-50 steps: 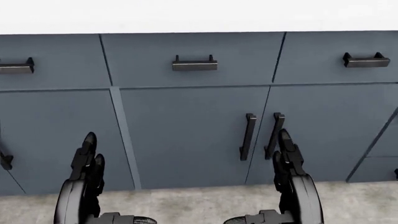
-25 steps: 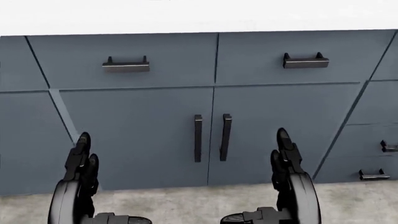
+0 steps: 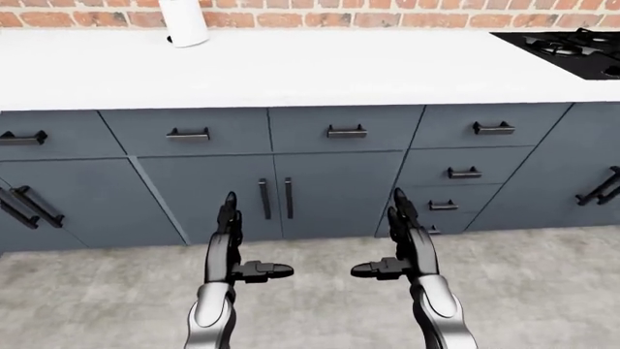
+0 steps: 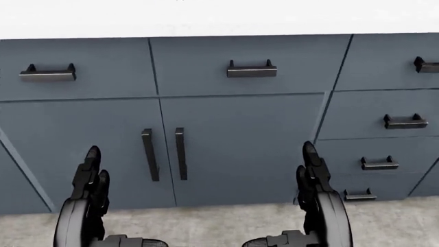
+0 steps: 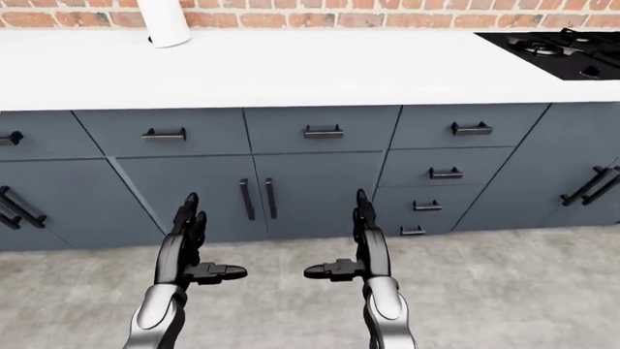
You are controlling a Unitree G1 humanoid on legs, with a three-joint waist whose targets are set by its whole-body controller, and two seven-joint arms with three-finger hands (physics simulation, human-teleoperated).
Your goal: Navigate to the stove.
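Note:
The black stove [image 3: 567,51] is set into the white counter [image 3: 291,69] at the top right of the left-eye view; it also shows in the right-eye view [image 5: 557,49]. My left hand [image 3: 232,243] and right hand [image 3: 399,240] are held out low over the floor, fingers open and empty, facing the grey cabinet doors [image 3: 276,196]. In the head view the cabinets, the counter's edge and a strip of floor show, with my left hand [image 4: 90,180] and right hand [image 4: 312,175] at the bottom.
A white cylinder [image 3: 184,22] stands on the counter at the top left against a brick wall [image 3: 387,16]. A drawer stack [image 3: 465,174] sits right of the doors. Grey concrete floor [image 3: 543,283] lies below the cabinets.
The whole head view has shifted left as the camera moved right: the double-door handles slid from right of centre to left of centre, and a drawer stack came in at the right. Hands keep their pose.

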